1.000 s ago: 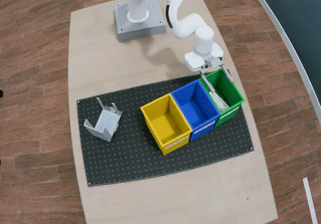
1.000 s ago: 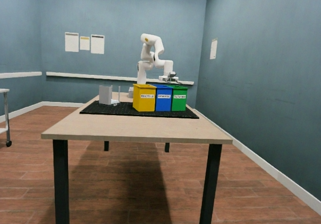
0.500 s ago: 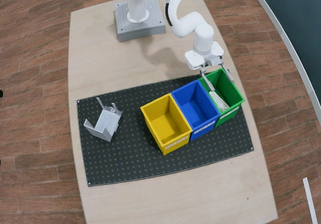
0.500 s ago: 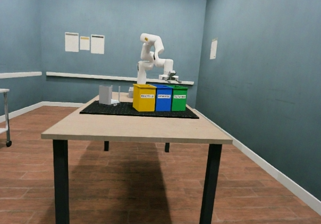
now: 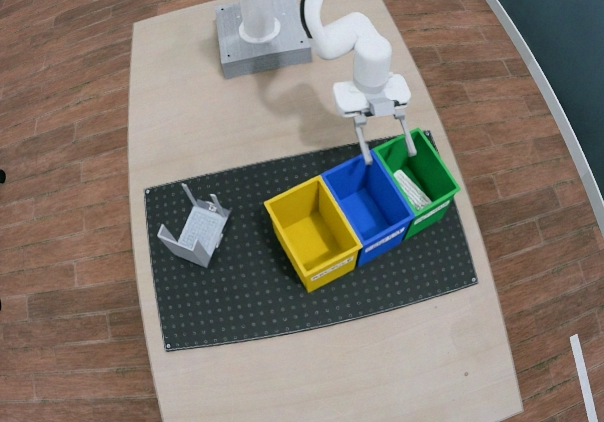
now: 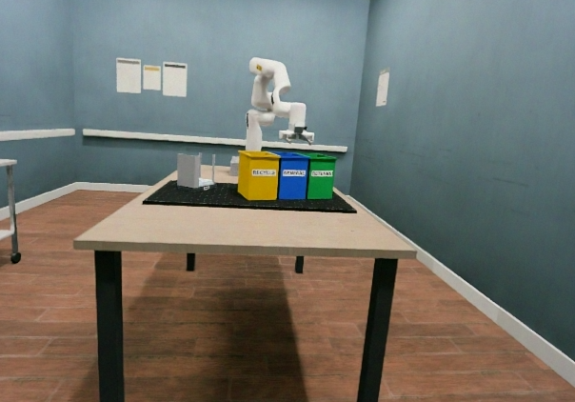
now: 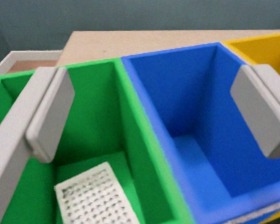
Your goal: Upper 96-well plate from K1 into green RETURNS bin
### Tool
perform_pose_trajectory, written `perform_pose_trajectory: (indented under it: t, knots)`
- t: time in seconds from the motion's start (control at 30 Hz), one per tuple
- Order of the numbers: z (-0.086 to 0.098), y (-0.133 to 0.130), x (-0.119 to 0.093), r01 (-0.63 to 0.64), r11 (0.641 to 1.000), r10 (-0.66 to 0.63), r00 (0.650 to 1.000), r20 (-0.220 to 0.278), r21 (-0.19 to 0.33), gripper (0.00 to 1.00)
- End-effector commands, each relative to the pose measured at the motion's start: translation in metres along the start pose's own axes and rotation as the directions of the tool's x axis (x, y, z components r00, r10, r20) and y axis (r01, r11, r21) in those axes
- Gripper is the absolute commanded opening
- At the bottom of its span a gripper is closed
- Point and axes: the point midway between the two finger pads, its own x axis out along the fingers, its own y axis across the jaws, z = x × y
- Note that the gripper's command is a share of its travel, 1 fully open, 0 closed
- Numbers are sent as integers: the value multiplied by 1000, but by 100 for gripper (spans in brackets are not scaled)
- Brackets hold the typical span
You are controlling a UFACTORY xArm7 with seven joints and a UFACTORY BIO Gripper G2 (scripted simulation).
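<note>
The green bin (image 5: 425, 226) (image 6: 322, 189) (image 7: 92, 109) stands upright at the right end of the bin row, its front label reading RETURNS. A white 96-well plate (image 5: 412, 190) (image 7: 95, 198) lies inside it, tilted to the bin's walls. My gripper (image 5: 390, 157) (image 6: 300, 141) (image 7: 159, 115) is open and empty above the bins, one finger over the green bin and the other over the blue bin. The rack K1 (image 5: 192, 253) (image 6: 188, 170) stands at the left of the mat with one pale plate (image 5: 202, 228) (image 6: 206, 183) low between its corner posts.
The blue bin (image 5: 382, 248) (image 6: 292, 189) (image 7: 189, 89) stands upright between the green bin and the yellow bin (image 5: 332, 275) (image 6: 258, 189) (image 7: 259, 46); the three are side by side. They stand on the black perforated mat (image 5: 250, 308) (image 6: 295, 205). K1 is well left of the yellow bin.
</note>
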Motion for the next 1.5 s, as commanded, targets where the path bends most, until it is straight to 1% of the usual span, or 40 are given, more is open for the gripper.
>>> perform_pose_trajectory:
  t: [0.0,0.1,0.17,0.67,0.73,1.23,1.3,1.47]
  knots:
    - [6,-17,-4,0,1000,0,1000,2,1,18]
    - [10,-31,-7,0,1000,0,1000,2,1,18]
    - [10,-31,-7,0,1000,0,1000,2,1,18]
    - [30,-102,-24,0,1000,0,1000,2,1,18]
    - [30,-102,-24,0,1000,0,1000,2,1,18]
    - [49,-172,-40,0,1000,0,1000,2,0,18]
    - [49,-172,-40,0,1000,0,1000,2,0,18]
    - [56,-196,-46,0,1000,0,1000,2,0,18]
